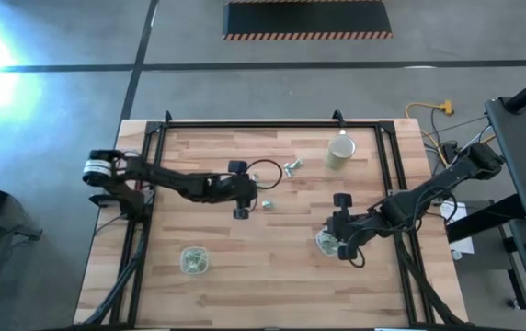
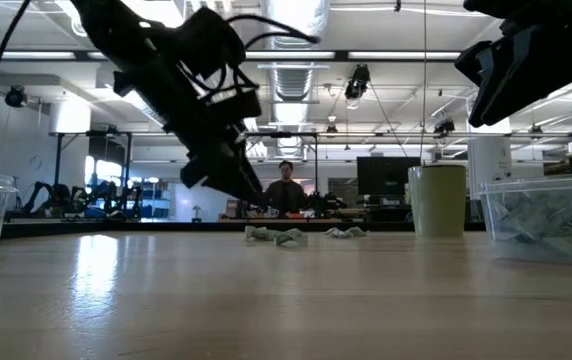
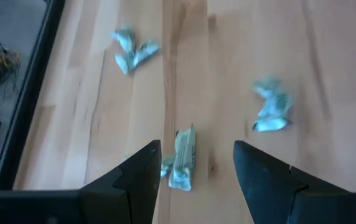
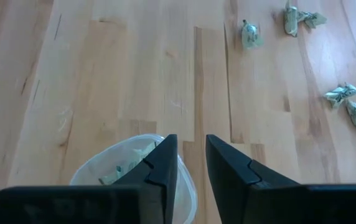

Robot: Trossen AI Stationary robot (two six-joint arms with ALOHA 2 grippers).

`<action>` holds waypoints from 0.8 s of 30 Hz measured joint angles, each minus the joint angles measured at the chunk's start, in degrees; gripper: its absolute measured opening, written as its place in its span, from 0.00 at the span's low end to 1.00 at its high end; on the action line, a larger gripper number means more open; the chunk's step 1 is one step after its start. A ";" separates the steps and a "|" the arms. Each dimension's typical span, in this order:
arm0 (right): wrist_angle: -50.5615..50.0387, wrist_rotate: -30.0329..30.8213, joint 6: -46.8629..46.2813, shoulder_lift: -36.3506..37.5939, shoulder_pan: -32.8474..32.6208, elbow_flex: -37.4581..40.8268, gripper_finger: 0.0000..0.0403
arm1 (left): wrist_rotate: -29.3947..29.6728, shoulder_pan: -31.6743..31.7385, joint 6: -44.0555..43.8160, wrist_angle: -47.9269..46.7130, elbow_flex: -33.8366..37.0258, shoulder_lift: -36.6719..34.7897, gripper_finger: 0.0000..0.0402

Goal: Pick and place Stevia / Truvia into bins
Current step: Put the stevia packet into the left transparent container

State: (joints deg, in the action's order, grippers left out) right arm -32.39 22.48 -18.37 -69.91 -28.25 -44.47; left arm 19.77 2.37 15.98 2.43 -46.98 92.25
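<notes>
Several crumpled green-and-white Stevia sachets lie flat on the wooden table: one (image 3: 183, 163) just ahead of my left gripper (image 3: 196, 146), others (image 3: 133, 50) (image 3: 271, 106) farther off. My left gripper (image 1: 243, 210) hovers open near mid-table, its fingers on either side of the nearest sachet (image 1: 265, 204) without touching it. My right gripper (image 4: 192, 140) hangs over the right clear bin (image 4: 128, 168), a narrow gap between its fingers and nothing in it. That bin (image 1: 327, 243) holds several sachets. The left bin (image 1: 194, 260) stands near the front left with sachets inside.
A beige round cup (image 1: 340, 152) stands at the far right of the table, with a few loose sachets (image 1: 291, 167) to its left. A black frame rail (image 1: 263, 125) runs along the table's edges. Bare wood lies between the two bins.
</notes>
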 joint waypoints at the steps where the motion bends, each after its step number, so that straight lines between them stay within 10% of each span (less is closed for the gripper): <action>1: -0.03 0.00 0.00 0.00 0.00 0.00 0.19 | 0.19 0.32 -0.07 0.14 -0.03 0.73 0.46; 24: 0.29 0.17 -0.02 -0.02 0.00 0.35 0.18 | 0.64 2.03 -2.14 0.16 0.06 6.57 0.28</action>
State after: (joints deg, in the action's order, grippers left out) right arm -32.10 22.65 -18.39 -69.93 -28.25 -44.12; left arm 20.40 4.40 13.84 2.59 -46.92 98.82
